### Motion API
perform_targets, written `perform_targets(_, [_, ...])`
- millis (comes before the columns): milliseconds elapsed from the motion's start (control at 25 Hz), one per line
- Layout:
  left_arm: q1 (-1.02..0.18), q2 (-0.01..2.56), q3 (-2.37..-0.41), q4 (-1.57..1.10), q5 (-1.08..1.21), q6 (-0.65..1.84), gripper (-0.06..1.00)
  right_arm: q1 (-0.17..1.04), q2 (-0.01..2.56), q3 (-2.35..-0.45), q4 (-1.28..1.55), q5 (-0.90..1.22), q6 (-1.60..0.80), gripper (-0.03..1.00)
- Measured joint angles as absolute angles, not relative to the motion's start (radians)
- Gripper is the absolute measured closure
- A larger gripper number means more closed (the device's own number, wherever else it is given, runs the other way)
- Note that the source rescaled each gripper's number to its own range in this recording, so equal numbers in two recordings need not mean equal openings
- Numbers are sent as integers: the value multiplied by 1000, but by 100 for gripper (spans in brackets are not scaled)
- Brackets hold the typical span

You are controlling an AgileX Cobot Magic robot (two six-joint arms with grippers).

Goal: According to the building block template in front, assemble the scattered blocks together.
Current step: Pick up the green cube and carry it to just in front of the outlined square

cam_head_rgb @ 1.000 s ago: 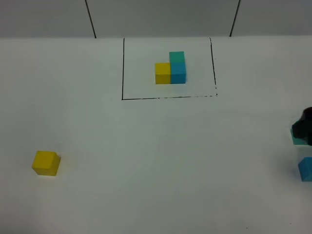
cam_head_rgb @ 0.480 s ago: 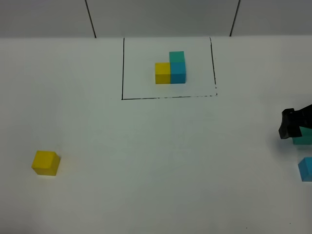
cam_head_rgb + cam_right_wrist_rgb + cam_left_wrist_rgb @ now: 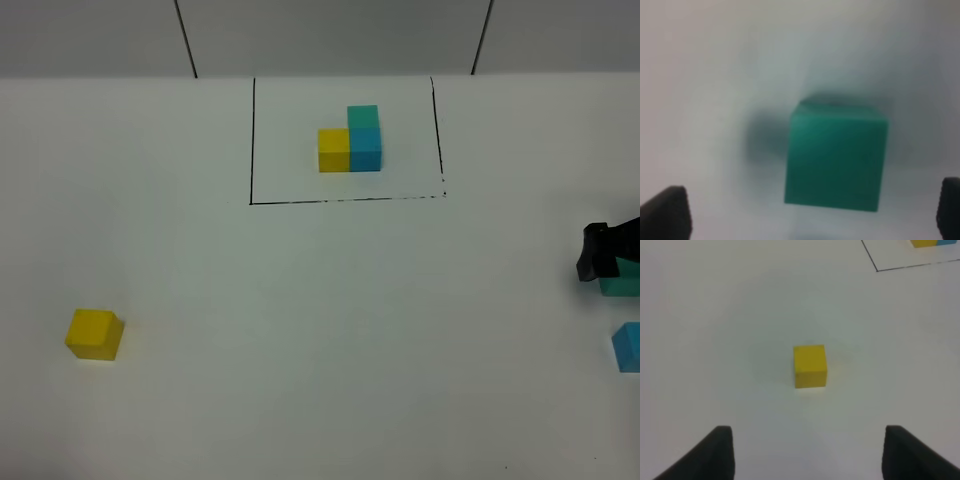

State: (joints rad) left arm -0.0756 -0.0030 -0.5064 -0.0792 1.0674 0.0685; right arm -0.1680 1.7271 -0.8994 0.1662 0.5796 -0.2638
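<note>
Right wrist view: the right claw (image 3: pixel 807 220) gapes wide and empty, poised over the teal cube (image 3: pixel 835 157) to grasp it, well right of the template (image 3: pixel 350 140).

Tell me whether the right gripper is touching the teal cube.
Apart. The right wrist view shows bare table between the teal cube and each open jaw of the right gripper.

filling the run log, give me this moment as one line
right gripper: open, at teal cube | left gripper: open, facing yellow cube | blue cube: loose | assembly: not started
</note>
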Motion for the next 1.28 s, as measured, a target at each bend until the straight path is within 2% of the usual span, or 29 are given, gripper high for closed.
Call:
perform_targets(240, [-76,-3,-506,-79,1067,69,55,-182,1792,-906,168,560,-290,-2])
perform_targets(440, [-76,-3,-506,-79,1067,69,55,-182,1815,-908,169,522,-291,8])
perform_targets(800, [-76,-3,-506,-79,1067,69,55,-182,1829,-908,160,495,-292,45])
perform_targets(880, [-76,-3,-506,-79,1067,69,55,-182,1843,-908,155,498,-292,59])
perform_targets(960, [-76,-3,-506,-79,1067,69,55,-182,1855,-908,150,503,-293,77])
perform_targets(1000, [-76,-3,-506,-79,1067,69,55,-182,1856,-908,149,503,-295,90])
perform_targets(1040, [-76,-3,-506,-79,1067,69,55,-182,1856,-912,149,507,-299,97])
perform_targets(1280, [-76,-3,-506,-79,1067,69,55,-143,1803,-998,122,619,-328,96])
